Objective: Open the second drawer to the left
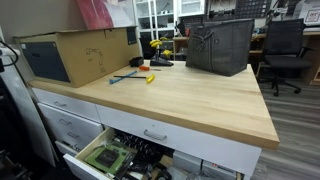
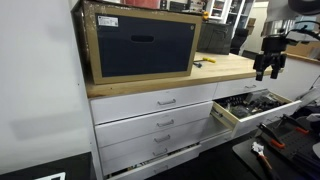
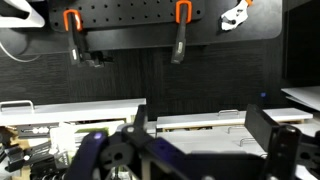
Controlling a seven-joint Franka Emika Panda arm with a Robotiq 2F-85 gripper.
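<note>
**Gripper hangs open in front of the drawers**

Closest to my wrist camera is the gripper [image 3: 195, 155] itself. Its two blurred fingers [image 3: 285, 150] stand wide apart at the bottom of the picture with nothing between them. Beyond them I see a tangle of black parts [image 3: 30, 155]. Further off is one black perforated panel [image 3: 150, 40] carrying two orange-handled clamps [image 3: 72, 20].

In an exterior view the gripper [image 2: 268, 72] hangs just off the front edge of the bench [image 2: 225, 66], near its end corner. It is off to the side of the second drawer [image 2: 262, 115] and clear of it. That is one of two open drawers I count in this view. It stands pulled out under a shallow shut drawer [image 2: 240, 88], with black jumbled parts showing inside. Several more white fronts [image 2: 165, 123] are stacked below the other end of the front edge.

On the bench top I count one cardboard box [image 2: 140, 42] at the corner far from the gripper. One dark grey bin [image 1: 220, 45] sits at the opposite back corner. Two small tools lie near the middle: one blue tool [image 1: 125, 77] and one yellow tool [image 1: 150, 78]. Under the front edge, one drawer shows a flat green item.
</note>
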